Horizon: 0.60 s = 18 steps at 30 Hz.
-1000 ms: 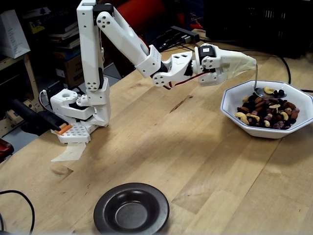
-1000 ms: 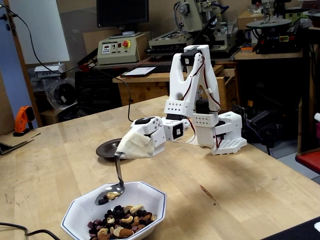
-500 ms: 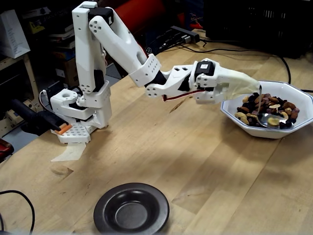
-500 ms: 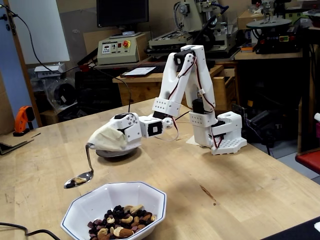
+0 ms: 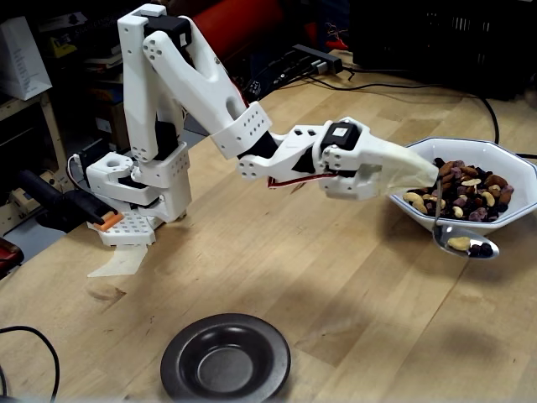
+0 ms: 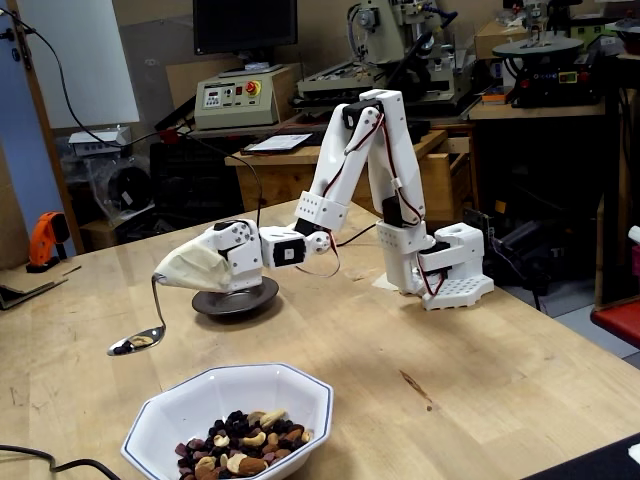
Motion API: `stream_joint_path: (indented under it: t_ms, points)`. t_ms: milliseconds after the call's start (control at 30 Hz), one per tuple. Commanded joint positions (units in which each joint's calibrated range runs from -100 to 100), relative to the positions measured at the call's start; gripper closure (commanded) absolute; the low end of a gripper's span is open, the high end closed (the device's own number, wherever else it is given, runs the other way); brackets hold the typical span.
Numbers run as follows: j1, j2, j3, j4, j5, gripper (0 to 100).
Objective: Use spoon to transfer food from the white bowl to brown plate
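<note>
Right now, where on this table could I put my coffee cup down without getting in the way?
Bare wood lies between the brown plate and the white bowl, near the front edge. Avoid the stretch under the arm, where the gripper carries the loaded spoon, and around the robot's base.

The shiny metal spoon [image 5: 464,242] hangs bowl-level in the air, carrying a few nuts [image 5: 459,243], just outside the white octagonal bowl [image 5: 520,178] of mixed nuts. The dark round plate [image 5: 226,359] sits empty, well apart, in both fixed views.

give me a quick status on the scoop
Tool cloth-wrapped, holding spoon. Spoon loaded with food, clear of white bowl. Brown plate empty, path open.
</note>
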Motion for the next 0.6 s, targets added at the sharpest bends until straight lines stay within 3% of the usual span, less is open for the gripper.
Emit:
stream_joint_path:
  t_ms: [0,567]
  points:
    - [2.5,-1.6,-1.1,-1.3,-0.1,96]
    - [10.4,-1.7,-0.5,-1.4,-0.1,96]
